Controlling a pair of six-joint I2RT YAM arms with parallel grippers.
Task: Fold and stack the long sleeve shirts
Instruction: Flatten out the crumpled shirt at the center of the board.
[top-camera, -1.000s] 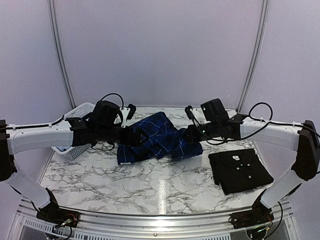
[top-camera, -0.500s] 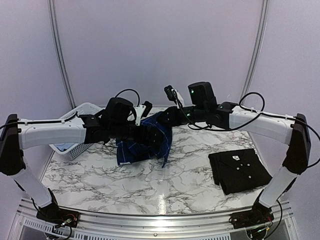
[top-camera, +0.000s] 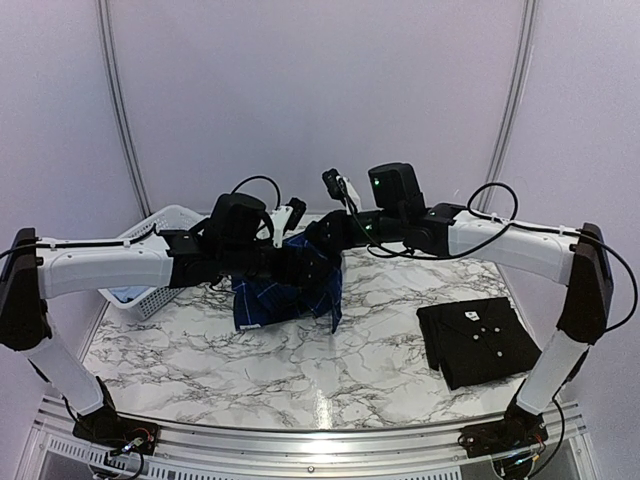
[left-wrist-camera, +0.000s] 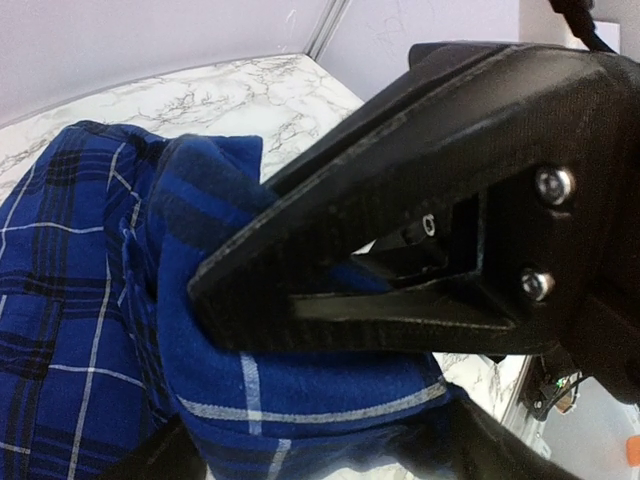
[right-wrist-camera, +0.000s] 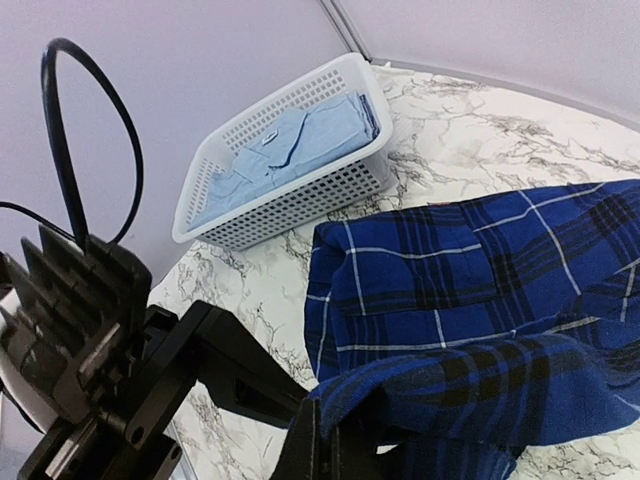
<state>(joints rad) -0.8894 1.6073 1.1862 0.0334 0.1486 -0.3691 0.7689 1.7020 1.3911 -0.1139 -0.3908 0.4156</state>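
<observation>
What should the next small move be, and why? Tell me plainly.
Probably close the left gripper on the fold of plaid shirt lying between its open jaws: the right gripper is shut on another part, so a second grip could spread it.

High overview, 2 close wrist views, shared shirt (top-camera: 288, 296)

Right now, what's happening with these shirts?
The right gripper is shut on the blue plaid shirt, holding part of it up off the table, while the left gripper stands open around a fold of it. A black shirt lies folded on the right; a pale blue shirt sits in the white basket.
</observation>
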